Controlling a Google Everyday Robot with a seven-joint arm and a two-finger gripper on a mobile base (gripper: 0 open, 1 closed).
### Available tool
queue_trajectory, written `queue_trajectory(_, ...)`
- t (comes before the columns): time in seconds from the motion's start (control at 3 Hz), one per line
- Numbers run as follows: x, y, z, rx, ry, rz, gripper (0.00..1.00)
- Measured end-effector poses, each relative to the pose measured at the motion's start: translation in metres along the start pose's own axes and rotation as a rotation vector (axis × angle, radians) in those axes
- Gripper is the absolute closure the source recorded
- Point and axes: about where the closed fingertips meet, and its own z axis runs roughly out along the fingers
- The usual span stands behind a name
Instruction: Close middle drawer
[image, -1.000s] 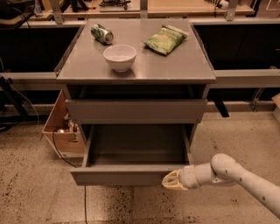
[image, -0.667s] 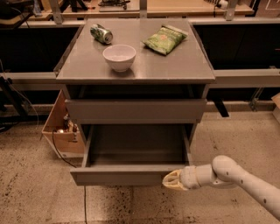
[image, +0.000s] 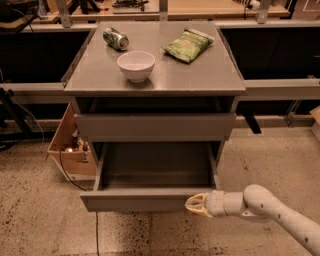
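The middle drawer (image: 150, 199) stands pulled far out of the grey cabinet (image: 155, 80), below the uppermost drawer front (image: 155, 126). Its grey inside (image: 157, 165) shows and holds nothing. The lowest drawer front is hidden under it. My gripper (image: 192, 204) reaches in from the lower right on a white arm (image: 272, 210). It points left, with its tips at the right part of the middle drawer's front. The fingers look shut and hold nothing.
On the cabinet top stand a white bowl (image: 136, 65), a lying can (image: 115, 39) and a green chip bag (image: 189, 45). An open cardboard box (image: 70, 147) sits on the floor left of the cabinet. Dark shelving runs behind.
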Motion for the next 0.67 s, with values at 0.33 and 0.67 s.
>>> queue_trajectory(0.33, -0.005, -0.009, -0.001, 0.087, 0.000, -0.004, 1.00)
queue_trajectory(0.67, -0.006, -0.024, 0.008, 0.163, -0.009, -0.004, 1.00)
